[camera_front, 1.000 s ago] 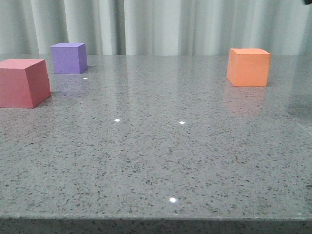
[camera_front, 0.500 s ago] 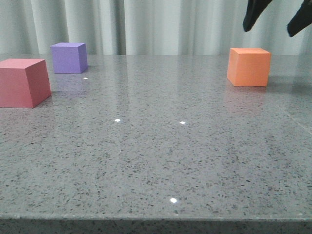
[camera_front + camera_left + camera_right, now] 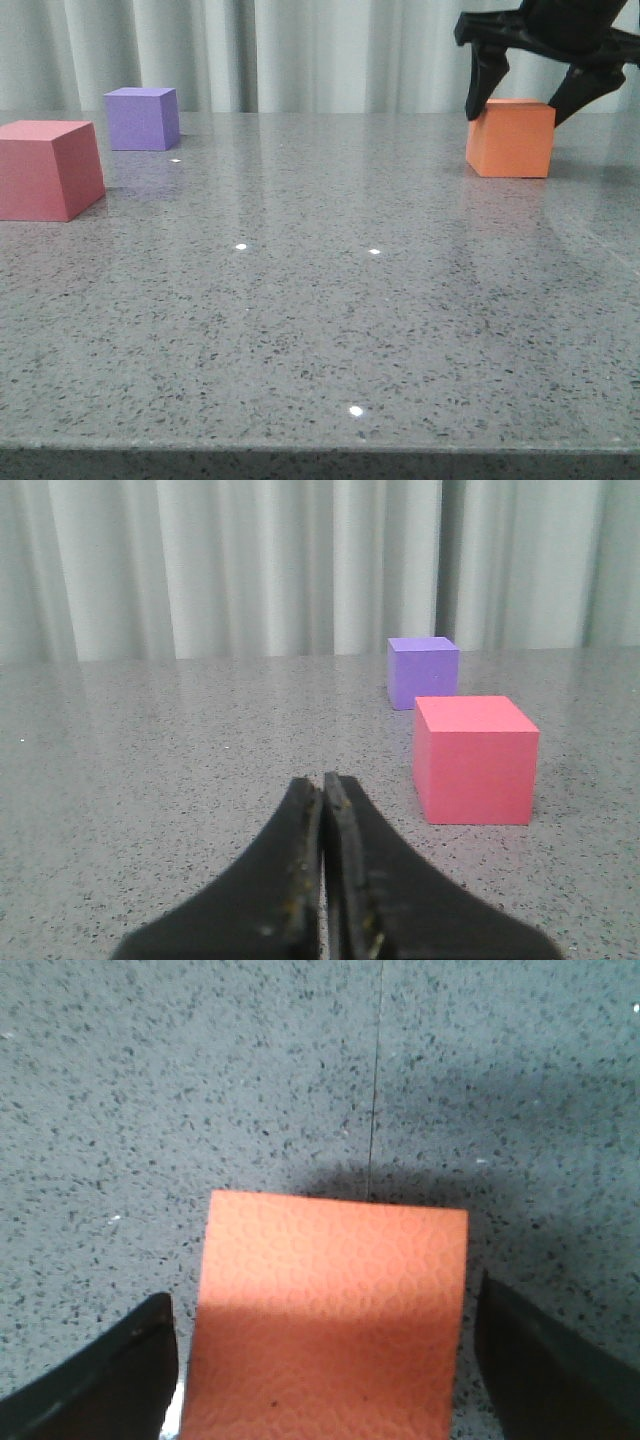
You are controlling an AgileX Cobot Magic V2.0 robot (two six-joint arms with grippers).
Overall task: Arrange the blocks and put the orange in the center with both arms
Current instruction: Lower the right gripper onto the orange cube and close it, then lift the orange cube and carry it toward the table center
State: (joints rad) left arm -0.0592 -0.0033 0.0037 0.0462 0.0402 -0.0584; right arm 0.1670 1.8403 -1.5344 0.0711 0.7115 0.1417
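Note:
The orange cube [image 3: 511, 138] stands at the far right of the table. My right gripper [image 3: 520, 105] is open just above it, one finger down on each side of its top. The right wrist view shows the orange cube [image 3: 325, 1310] between the spread fingers [image 3: 110, 1375], with small gaps on both sides. A red-pink cube [image 3: 47, 168] stands at the left edge, and a purple cube [image 3: 142, 118] sits behind it. In the left wrist view the left gripper [image 3: 323, 785] is shut and empty, low over the table, short of the red-pink cube [image 3: 474, 759] and the purple cube [image 3: 423, 671].
The grey speckled table [image 3: 320, 300] ends in a front edge near the camera. A pale pleated curtain [image 3: 300, 50] hangs behind it. A thin seam [image 3: 377, 1080] runs across the tabletop beyond the orange cube.
My right gripper has come into view from the upper right and dropped until its open fingers straddle the orange cube's top. No cube has moved.

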